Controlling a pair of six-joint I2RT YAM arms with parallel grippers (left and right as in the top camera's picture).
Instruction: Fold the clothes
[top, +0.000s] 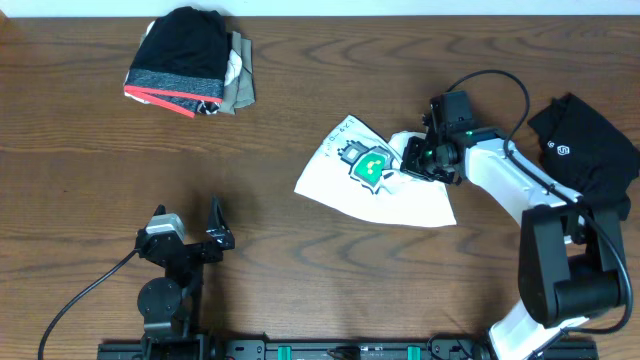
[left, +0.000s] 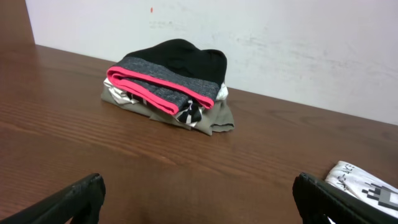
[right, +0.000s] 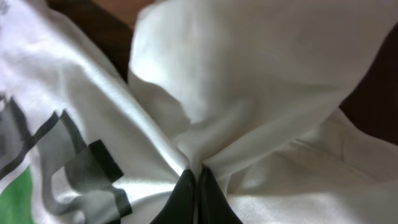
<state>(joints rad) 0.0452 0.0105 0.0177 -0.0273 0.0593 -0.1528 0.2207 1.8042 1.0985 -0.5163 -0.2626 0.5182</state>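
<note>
Nearest you, your left gripper (top: 189, 224) sits by the front of the table (top: 330, 270), jaws spread wide and empty. Mid-table, your right gripper (top: 420, 160) is clenched on a bunched fold of the white shirt (top: 405, 198) (the one with the green print) — the black garment (top: 590, 150) with its white logo lies just beyond that arm, at the right edge. Farthest back, at the left, rests a folded stack (top: 188, 60) banded in pink.
</note>
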